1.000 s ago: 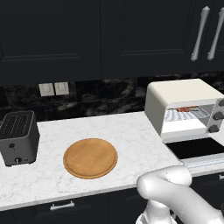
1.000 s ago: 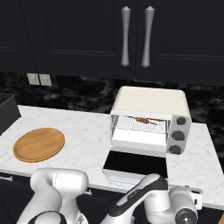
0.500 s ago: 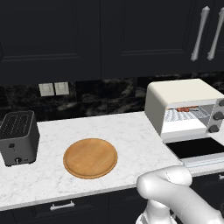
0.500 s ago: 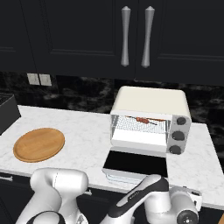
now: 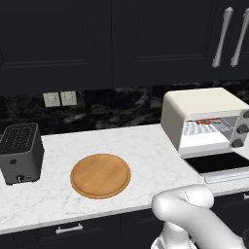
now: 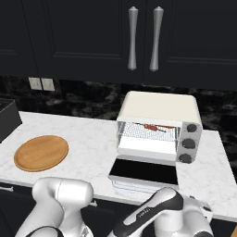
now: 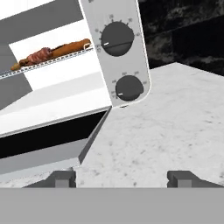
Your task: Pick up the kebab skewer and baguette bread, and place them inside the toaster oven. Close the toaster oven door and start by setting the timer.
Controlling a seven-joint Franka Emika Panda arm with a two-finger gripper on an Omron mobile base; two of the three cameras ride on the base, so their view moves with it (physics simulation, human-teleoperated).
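1. Marble counter [image 5: 146, 151] is carrying the toaster oven [image 6: 159, 111], unchanged from a second ago.
2. Kebab skewer [image 7: 37, 56] and baguette bread [image 7: 70, 47] are lying on its rack.
3. Toaster oven door [image 6: 146, 172] is hanging open.
4. Gripper [image 7: 120, 178] fingertips are standing well apart, holding nothing, hovering low beside the door.

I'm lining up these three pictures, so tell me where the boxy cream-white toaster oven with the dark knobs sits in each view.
Left base view: the boxy cream-white toaster oven stands at the right edge, on the white marble counter.
Right base view: centre right, below the cabinet handles.
Hand view: upper left, seen close, knob panel tilted.
Shared landmark: the dark glass door, lying open and flat in front of it.
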